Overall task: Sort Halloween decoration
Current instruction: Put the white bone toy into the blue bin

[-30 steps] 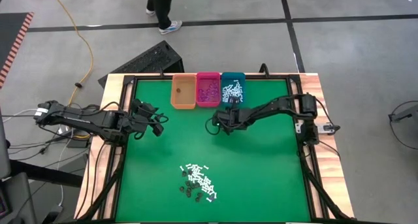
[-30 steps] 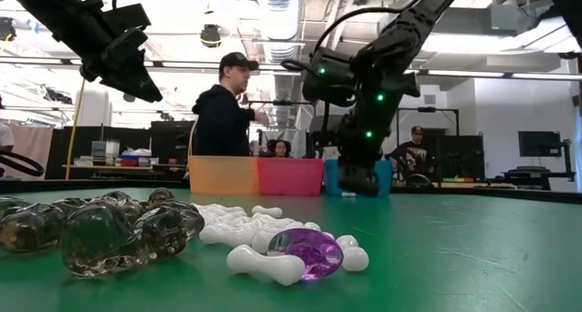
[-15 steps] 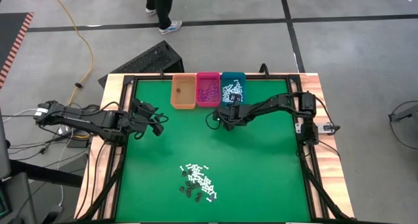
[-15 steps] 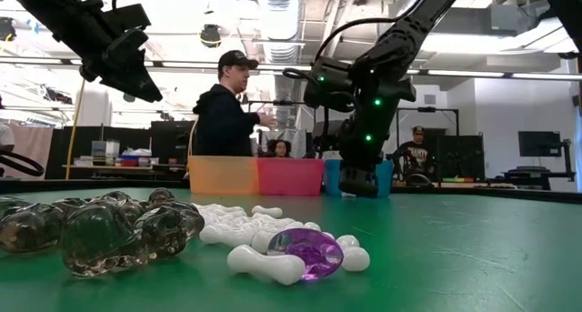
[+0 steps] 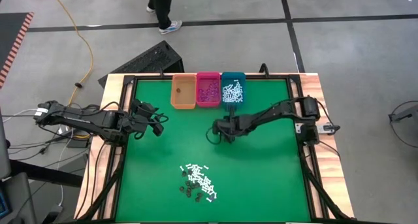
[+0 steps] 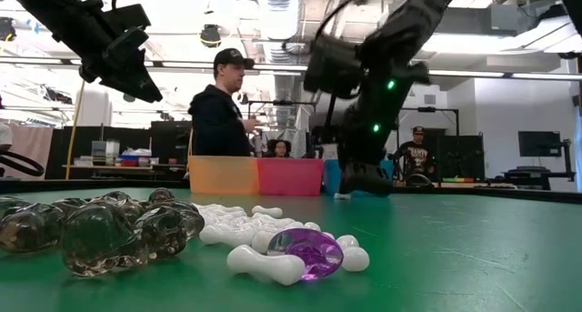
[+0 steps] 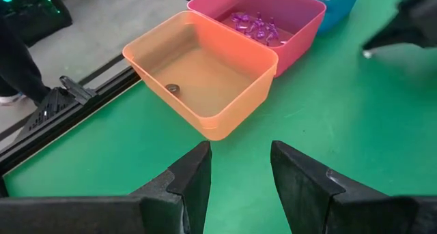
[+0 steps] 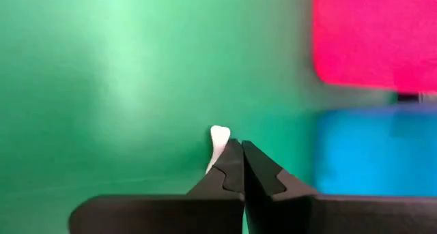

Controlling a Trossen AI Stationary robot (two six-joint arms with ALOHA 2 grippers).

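The Halloween decoration pile [image 5: 198, 183] lies near the table's near edge. In the low view it shows as dark clear bits [image 6: 91, 230], white sticks [image 6: 245, 230] and a purple bit [image 6: 305, 253]. My right gripper [image 5: 219, 129] is over mid-table, on the near side of the teal bin [image 5: 232, 88], shut, with a white stick [image 8: 218, 142] at its tips. My left gripper [image 5: 157, 119] waits open over the table's left part, facing the orange bin [image 7: 205, 77]. My right gripper has the white stick [image 8: 217, 137] at its very fingertips. Only the stick's free end shows, poking out past one shut finger [image 8: 229, 162]. The rest is hidden behind the fingers. The fingers point down at the table [image 6: 364, 180], and the stick rides with them.
Three bins stand side by side at the far edge: orange [image 5: 183, 92] with one dark bit, pink [image 5: 208, 89] with purple bits, teal with white sticks. A person [image 6: 218, 112] stands beyond the far edge. Green mat lies between the bins and the pile.
My right gripper has drawn back from beside the teal bin toward the table's near edge, moving fast enough to blur. The left arm and the pile have kept still.
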